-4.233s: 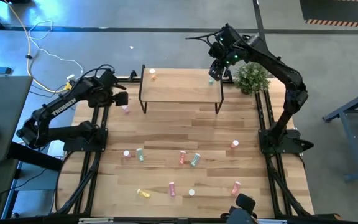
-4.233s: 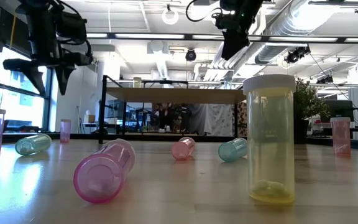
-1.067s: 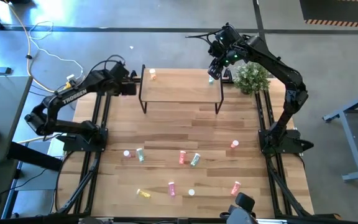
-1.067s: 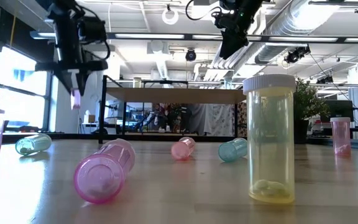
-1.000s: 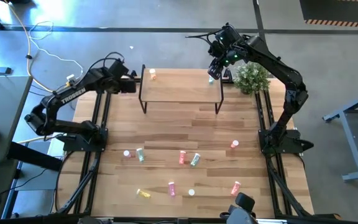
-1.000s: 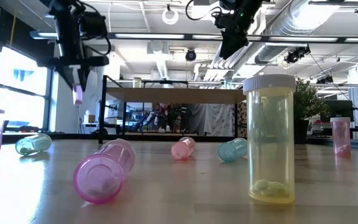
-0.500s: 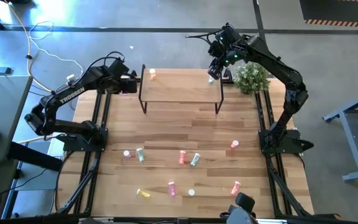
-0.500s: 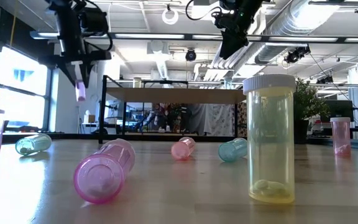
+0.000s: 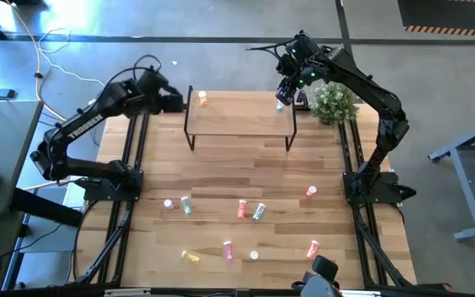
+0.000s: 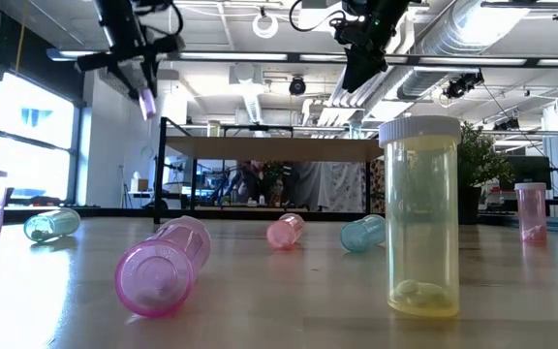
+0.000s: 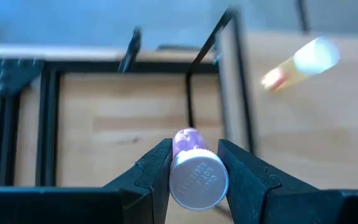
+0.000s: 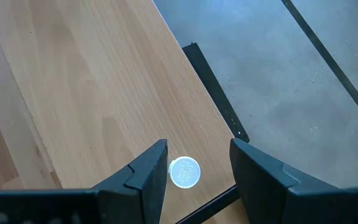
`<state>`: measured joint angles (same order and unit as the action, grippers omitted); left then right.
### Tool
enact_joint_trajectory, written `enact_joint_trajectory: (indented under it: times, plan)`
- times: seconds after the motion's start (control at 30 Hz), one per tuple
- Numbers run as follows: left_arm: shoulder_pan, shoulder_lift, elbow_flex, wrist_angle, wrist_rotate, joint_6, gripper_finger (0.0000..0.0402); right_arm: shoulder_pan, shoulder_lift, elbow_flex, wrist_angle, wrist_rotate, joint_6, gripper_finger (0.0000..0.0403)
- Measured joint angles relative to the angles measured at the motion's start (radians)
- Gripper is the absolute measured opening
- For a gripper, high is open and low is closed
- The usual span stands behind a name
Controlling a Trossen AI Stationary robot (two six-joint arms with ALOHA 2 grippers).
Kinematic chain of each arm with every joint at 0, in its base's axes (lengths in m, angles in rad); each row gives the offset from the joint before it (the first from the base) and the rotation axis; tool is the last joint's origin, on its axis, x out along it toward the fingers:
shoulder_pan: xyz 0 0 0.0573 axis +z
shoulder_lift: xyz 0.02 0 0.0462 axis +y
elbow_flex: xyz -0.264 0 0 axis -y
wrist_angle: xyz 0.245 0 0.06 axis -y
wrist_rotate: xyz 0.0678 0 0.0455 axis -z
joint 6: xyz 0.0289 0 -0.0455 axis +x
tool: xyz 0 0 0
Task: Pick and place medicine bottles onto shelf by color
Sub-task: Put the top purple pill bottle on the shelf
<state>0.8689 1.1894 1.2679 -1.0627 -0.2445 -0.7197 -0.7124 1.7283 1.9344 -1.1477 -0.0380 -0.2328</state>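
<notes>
At the far left corner of the shelf (image 9: pixel 239 114), the left gripper (image 9: pixel 174 101) is hanging in the air with its fingers (image 11: pixel 154 171) pinching a pink bottle (image 11: pixel 191 174) by the sides, the white cap facing the wrist camera and the pink body pointing down and away. In the low view this pink bottle (image 10: pixel 147 101) is hanging tilted, above the level of the shelf top and just off its left end. On the shelf's left part a yellow bottle (image 9: pixel 203 101) is standing upright. At the shelf's opposite far corner, the right gripper (image 9: pixel 283 97) is hovering with its fingers parted and holding nothing; directly beneath it a white-capped bottle (image 12: pixel 183 172) is standing upright on the shelf close to the edge. The remaining bottles are resting on the table (image 9: pixel 221 173), well apart from the shelf: a pink one (image 9: pixel 168 204) beside a pale green one (image 9: pixel 186 205), a red-orange one (image 9: pixel 242 209) beside another green one (image 9: pixel 259 212), a red-orange one (image 9: pixel 311 191) nearer the right arm's base, and a front row of a yellow one (image 9: pixel 190 256), a pink one (image 9: pixel 228 250), a white-capped upright one (image 9: pixel 254 255) and a red-orange one (image 9: pixel 313 248).
</notes>
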Motion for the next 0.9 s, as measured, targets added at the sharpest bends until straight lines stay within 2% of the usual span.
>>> enact_joint_trajectory:
  times: [0.43, 0.9]
  plan:
    - [-0.042, 0.031, 0.265, 0.251, -0.001, 0.172, 0.0106, 0.0, 0.0, 0.0, -0.012, 0.0, 0.0, 0.0165]
    - [-0.068, 0.284, 0.569, 0.257, 0.092, 0.302, 0.0114, 0.0, 0.0, 0.0, -0.038, 0.0, 0.0, 0.0165]
